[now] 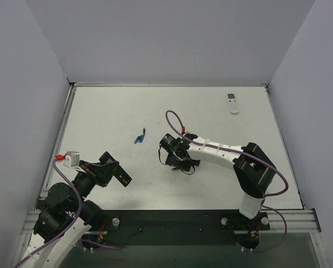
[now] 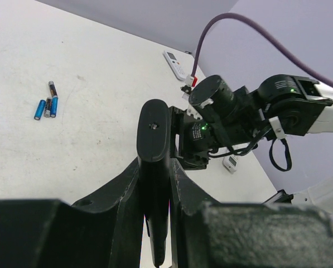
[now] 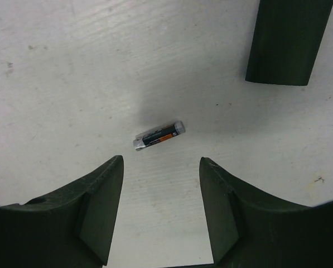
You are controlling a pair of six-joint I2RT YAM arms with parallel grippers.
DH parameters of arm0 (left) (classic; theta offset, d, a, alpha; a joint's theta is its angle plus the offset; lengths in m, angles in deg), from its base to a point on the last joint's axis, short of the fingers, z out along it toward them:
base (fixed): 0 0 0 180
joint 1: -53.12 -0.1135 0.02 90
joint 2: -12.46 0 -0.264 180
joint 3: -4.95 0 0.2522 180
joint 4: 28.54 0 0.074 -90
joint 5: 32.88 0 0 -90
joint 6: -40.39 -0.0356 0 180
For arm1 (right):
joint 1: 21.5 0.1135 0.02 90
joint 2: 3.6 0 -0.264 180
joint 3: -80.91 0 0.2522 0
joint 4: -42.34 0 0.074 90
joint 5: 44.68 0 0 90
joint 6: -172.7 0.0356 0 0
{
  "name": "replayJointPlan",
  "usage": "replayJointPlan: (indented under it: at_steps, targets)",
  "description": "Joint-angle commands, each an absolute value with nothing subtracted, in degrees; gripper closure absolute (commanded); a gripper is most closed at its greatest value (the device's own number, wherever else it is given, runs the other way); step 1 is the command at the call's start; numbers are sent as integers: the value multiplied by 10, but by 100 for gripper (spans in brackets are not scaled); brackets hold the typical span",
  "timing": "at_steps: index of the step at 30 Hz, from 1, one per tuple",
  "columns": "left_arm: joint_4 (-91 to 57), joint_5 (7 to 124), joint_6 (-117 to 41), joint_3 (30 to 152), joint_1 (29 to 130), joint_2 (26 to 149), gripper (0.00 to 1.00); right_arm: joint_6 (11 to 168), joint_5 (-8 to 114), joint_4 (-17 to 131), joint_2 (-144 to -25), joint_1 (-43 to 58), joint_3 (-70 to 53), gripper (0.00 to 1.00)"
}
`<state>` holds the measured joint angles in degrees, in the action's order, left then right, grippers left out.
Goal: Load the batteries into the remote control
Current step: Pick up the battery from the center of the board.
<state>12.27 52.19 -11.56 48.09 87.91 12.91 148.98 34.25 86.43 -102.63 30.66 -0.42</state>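
Left gripper (image 2: 155,190) clenched on black remote (image 2: 153,131) at front-left of table (image 1: 99,123), remote's far end pointing toward right arm. Right gripper (image 3: 161,163) low over table centre, fingers (image 3: 99,206) spread, grasping nothing. Dark battery (image 3: 159,134) lies flat on table between them, untouched. Other batteries (image 1: 139,138), blue and dark, clustered nearby to its left. White remote (image 1: 232,103) far right.

My right arm (image 1: 222,152) white with black joints, purple cable (image 1: 174,120) looping; my left arm (image 1: 71,195) mostly black, purple-cabled too
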Motion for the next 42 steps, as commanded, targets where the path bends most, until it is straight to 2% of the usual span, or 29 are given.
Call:
replayJointPlan:
  at_steps: [1, 10, 22, 29, 32, 38, 42]
  targets:
    - [133, 510, -132, 512, 879, 88, 100, 1590, 338, 916, -1059, 299, -21, 48]
    - [155, 509, -145, 522, 879, 82, 100, 1644, 360, 923, -1101, 277, -27, 50]
    - [146, 511, -141, 516, 879, 87, 100, 1658, 374, 923, -1124, 280, -40, 60]
    - [134, 517, -137, 514, 879, 95, 100, 1628, 371, 923, -1133, 287, -56, 76]
    - [133, 519, -133, 514, 879, 101, 100, 1589, 369, 918, -1143, 293, -77, 80]
    - [107, 541, -101, 488, 879, 109, 100, 1384, 431, 877, -1200, 294, -122, 94]
    - [90, 548, -81, 464, 879, 109, 100, 1211, 448, 866, -1213, 292, -152, 94]
